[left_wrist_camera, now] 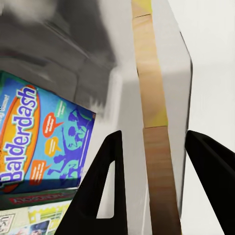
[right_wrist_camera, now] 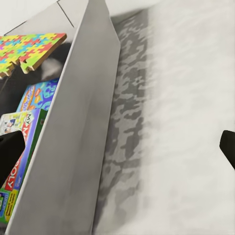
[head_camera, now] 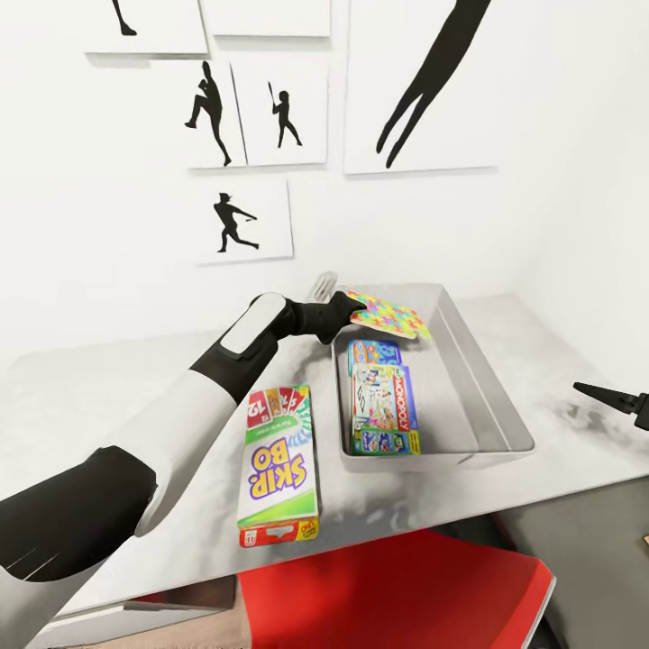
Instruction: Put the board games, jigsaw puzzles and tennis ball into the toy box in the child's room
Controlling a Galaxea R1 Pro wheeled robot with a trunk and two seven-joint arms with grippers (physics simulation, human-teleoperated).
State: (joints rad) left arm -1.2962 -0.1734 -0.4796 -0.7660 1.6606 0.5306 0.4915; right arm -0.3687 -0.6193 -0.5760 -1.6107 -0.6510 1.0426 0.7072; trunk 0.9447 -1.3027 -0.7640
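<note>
The left gripper [head_camera: 353,313] clamps a jigsaw puzzle [head_camera: 390,315] by its edge — held above the toy box [head_camera: 487,379].

blue game [head_camera: 373,351]: mostly hidden under Monopoly box [head_camera: 385,407]
my right claw [head_camera: 622,397]: cut off at 3 o'clock

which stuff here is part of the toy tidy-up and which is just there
Job:
- toy box
- jigsaw puzzle, held by left gripper above the box
- Monopoly game and blue game, in the box
- Skip-Bo game, on table

Bystanders:
- silhouette wall pictures
- red chair
</note>
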